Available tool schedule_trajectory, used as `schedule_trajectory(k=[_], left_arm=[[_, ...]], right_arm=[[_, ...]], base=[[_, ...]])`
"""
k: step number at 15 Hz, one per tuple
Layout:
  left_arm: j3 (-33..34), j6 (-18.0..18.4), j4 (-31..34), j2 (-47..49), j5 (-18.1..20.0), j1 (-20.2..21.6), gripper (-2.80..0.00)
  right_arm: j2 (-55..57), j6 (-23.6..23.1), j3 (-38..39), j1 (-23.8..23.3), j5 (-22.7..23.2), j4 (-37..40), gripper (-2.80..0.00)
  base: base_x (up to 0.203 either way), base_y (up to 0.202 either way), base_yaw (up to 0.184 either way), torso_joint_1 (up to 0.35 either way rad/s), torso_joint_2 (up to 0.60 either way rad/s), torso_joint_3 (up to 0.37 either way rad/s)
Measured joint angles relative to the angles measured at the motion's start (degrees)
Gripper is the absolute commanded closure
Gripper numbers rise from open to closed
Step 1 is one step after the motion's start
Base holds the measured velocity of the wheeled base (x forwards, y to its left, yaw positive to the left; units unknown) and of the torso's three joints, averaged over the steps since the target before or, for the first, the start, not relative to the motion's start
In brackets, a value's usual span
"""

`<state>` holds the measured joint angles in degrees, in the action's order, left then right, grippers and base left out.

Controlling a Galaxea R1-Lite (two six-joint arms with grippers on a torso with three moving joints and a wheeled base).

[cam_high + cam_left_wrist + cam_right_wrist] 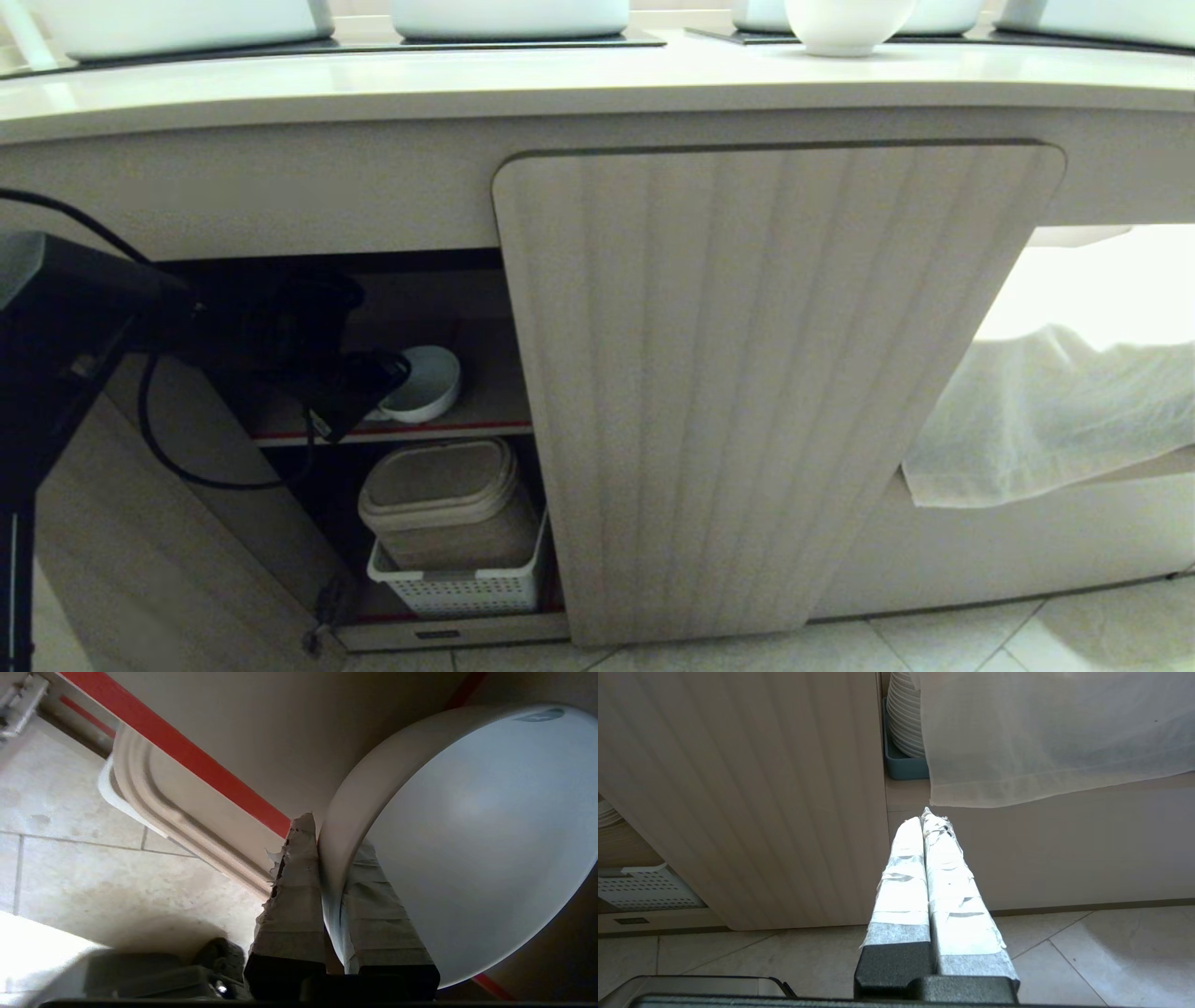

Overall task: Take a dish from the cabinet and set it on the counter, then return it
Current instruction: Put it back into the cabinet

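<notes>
While L gripper (329, 849) pinches the dish (467, 849) rim, one taped finger (292, 914) outside, one inside, dish sits tilted at the cabinet (775, 373) upper shelf (467, 411), prob. just off it, view dark. Lidded bin (448, 504) in white basket (457, 583) below. R gripper (927, 819) parked by ribbed door, fingers pressed together, empty.

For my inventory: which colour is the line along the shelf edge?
Red. The shelf edge line shows best in the left wrist view.
</notes>
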<state>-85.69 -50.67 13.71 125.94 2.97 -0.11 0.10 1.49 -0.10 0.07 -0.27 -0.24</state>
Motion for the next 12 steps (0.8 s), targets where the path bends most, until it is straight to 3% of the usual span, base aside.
schedule_trajectory(k=[12], left_arm=[[-0.7,-1.0,-0.4,0.7,0.0,-0.2,0.00]], right_arm=[[0.0,0.0,0.0,0.0,0.0,0.0,0.00]], base=[[0.000,0.000,0.000,0.000,0.00,0.000]])
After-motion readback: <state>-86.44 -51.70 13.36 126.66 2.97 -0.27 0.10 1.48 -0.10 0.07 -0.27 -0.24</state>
